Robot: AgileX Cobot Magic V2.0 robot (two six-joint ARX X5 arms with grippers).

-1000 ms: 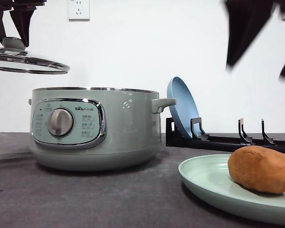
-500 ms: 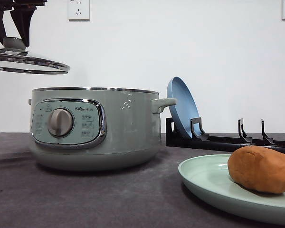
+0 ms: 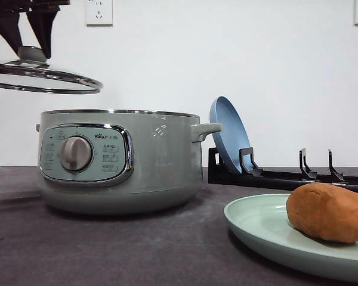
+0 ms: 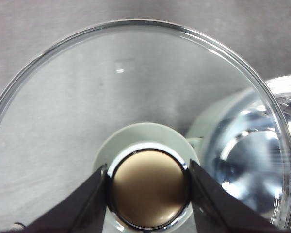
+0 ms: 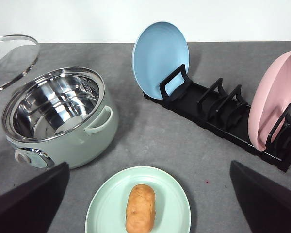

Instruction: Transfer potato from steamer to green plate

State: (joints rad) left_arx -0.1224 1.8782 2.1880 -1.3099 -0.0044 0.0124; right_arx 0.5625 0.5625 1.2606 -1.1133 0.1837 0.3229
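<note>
The potato [image 3: 328,211] lies on the green plate [image 3: 256,229] at the front right, orange-brown and oval. From above, the potato [image 5: 140,208] rests in the middle of the green plate [image 5: 104,206]. My right gripper [image 5: 149,167] hovers high over it, open wide and holding nothing. The steamer [image 3: 119,161] stands left of the plate, its steel bowl [image 5: 56,104] uncovered with no potato in it. My left gripper [image 3: 31,44] is shut on the knob [image 4: 148,194] of the glass lid [image 3: 45,77], holding it in the air above the steamer's left side.
A black dish rack [image 5: 218,109] runs behind the plate, with a blue plate [image 5: 160,53] at its left end and a pink plate [image 5: 274,99] at the right end. Dark grey tabletop [image 3: 137,250] lies open in front of the steamer.
The left gripper has carried the lid a little to the right, toward the steamer. The right arm rose out of the front view's top right corner. Potato and plate have not moved.
</note>
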